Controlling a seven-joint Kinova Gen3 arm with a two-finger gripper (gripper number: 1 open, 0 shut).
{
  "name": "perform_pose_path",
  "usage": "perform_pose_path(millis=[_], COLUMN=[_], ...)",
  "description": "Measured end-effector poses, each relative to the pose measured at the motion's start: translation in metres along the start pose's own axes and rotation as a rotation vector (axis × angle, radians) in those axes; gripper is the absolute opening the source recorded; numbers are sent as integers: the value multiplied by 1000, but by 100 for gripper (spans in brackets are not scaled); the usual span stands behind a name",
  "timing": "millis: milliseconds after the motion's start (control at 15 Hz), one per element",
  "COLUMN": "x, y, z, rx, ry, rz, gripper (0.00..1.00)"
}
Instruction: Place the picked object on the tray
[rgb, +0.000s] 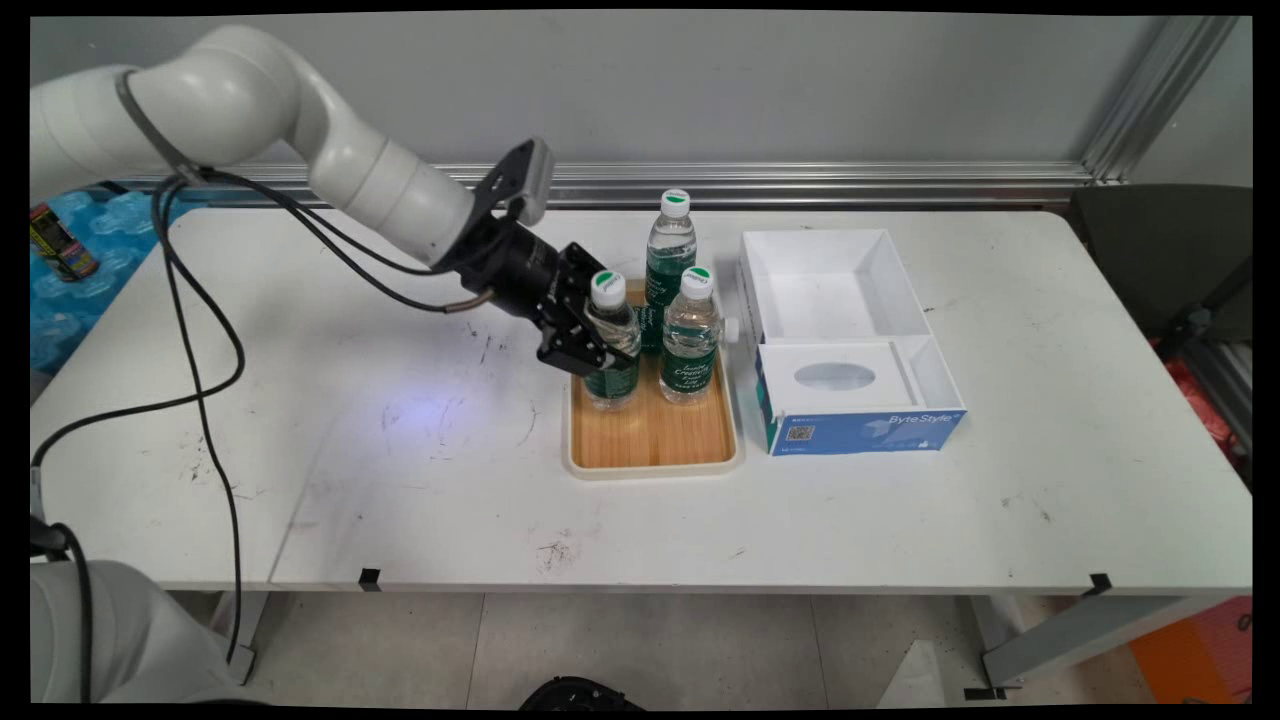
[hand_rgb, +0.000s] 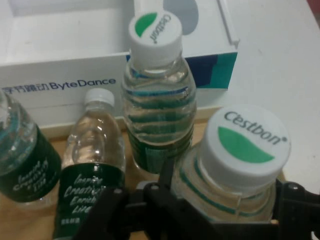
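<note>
A white table (rgb: 300, 420), scuffed with dark marks, is being viewed against a grey wall with an aluminium rail along its foot.

The gripper (rgb: 592, 345) is being held low over the left rear part of a wooden tray (rgb: 650, 435), reaching in from the left. Its fingers are closed around the body of a water bottle (rgb: 612, 345) with a white cap and green label. In the hand view this bottle (hand_rgb: 235, 170) is seen clamped between the black fingers (hand_rgb: 165, 200), cap reading Cestbon.

Just beside it on the tray, a second bottle (rgb: 690, 335) is standing upright to the right; a third bottle (rgb: 668, 255) is standing behind them. In the hand view a fourth, smaller-looking bottle (hand_rgb: 95, 165) is seen lying tilted beside the others; its place on the tray cannot be told from the main view.

Immediately right of the tray, a white open box (rgb: 840, 290) is lying, with a blue-sided carton (rgb: 860, 400) lettered ByteStyle touching its front.

At the far left, beyond the table edge, blue packaging (rgb: 70, 270) and a can (rgb: 60, 240) are being partly seen.
</note>
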Motion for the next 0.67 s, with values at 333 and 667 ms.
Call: perform_pose_path(millis=[333,667], x=[-6,-11], y=[0,1], z=[17,23], rx=[-2,1], ry=[-4,-9], rz=[13,33], gripper=[0,100])
